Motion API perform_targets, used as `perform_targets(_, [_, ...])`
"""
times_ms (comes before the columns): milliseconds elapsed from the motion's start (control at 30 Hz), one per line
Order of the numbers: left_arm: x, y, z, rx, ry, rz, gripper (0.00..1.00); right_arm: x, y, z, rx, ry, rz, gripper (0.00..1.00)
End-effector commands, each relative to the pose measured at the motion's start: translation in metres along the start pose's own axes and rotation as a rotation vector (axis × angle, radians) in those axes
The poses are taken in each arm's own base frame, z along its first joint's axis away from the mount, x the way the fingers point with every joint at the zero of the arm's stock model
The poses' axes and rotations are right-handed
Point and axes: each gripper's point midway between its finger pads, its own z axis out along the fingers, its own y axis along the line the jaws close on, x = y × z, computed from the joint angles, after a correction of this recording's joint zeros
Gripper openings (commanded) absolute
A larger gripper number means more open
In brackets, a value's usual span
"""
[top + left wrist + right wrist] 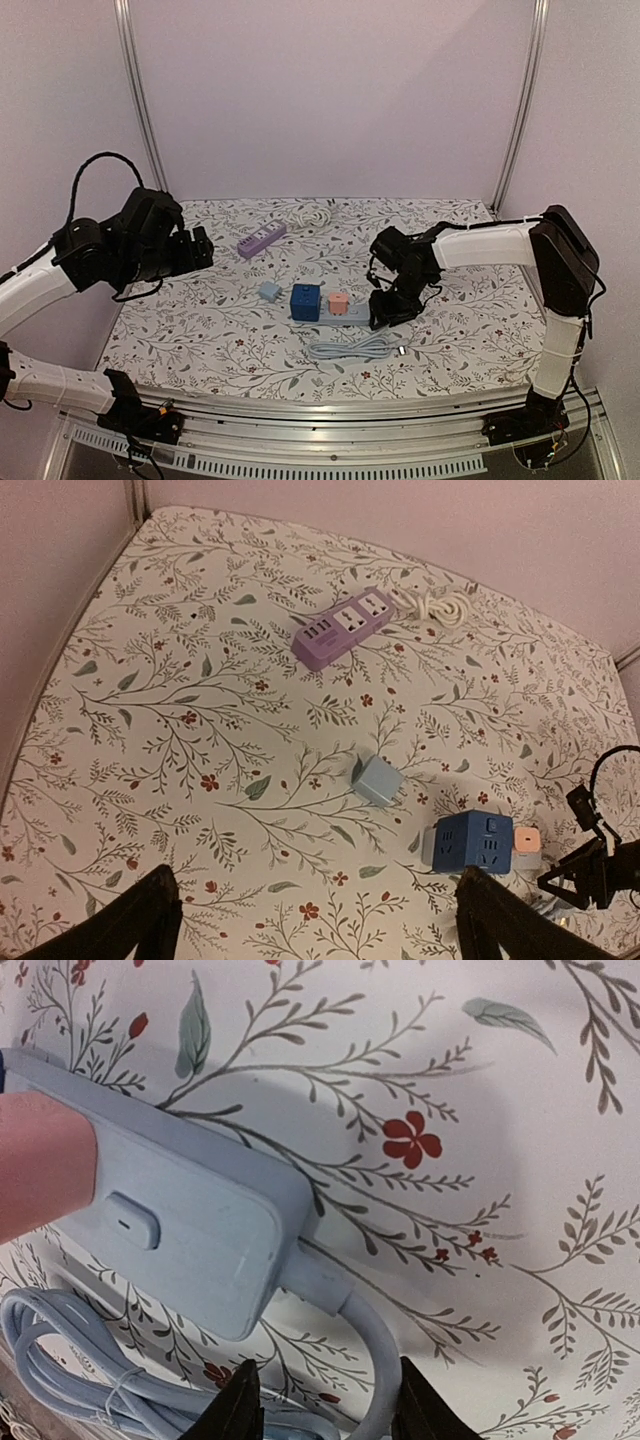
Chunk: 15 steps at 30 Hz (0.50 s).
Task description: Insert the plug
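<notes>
The plug, a small pale-blue cube (pixel 270 290) (pixel 378 780), lies loose on the floral table just left of the grey-blue power strip (pixel 358 312) (pixel 190 1230). A dark blue cube (pixel 305 302) (pixel 473 842) and a pink cube (pixel 339 303) (pixel 526 846) (pixel 40 1170) sit on that strip. My right gripper (pixel 385 310) (pixel 325 1405) is low at the strip's right end. Its fingers straddle the strip's cable (pixel 375 1360), which lies against the right finger with a gap to the left one. My left gripper (pixel 200 248) (pixel 320 920) hangs wide open and empty, high over the table's left side.
A purple power strip (pixel 261 240) (pixel 343 630) lies at the back with its white cord (pixel 312 215) (pixel 435 605) coiled beside it. The grey strip's bundled cable (pixel 350 350) (pixel 60 1360) lies in front of it. Walls enclose the table at the back and both sides.
</notes>
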Motion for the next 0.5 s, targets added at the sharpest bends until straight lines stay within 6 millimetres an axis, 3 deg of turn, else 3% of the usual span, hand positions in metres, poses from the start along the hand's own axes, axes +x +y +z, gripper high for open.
perform_targets(0, [0.008, 0.007, 0.003, 0.000, 0.014, -0.041, 0.94, 0.000, -0.007, 0.002, 0.056, 0.013, 0.001, 0.37])
perform_targets(133, [0.012, 0.011, 0.001, 0.012, 0.014, -0.058, 0.93, -0.001, -0.016, 0.000, 0.101, 0.007, 0.017, 0.22])
perform_targets(267, [0.014, 0.007, 0.001, 0.036, 0.025, -0.050, 0.92, -0.003, -0.033, -0.008, 0.137, -0.004, 0.061, 0.13])
perform_targets(467, [0.016, -0.006, 0.004, 0.076, 0.055, -0.024, 0.90, -0.013, -0.076, -0.030, 0.169, -0.046, 0.153, 0.00])
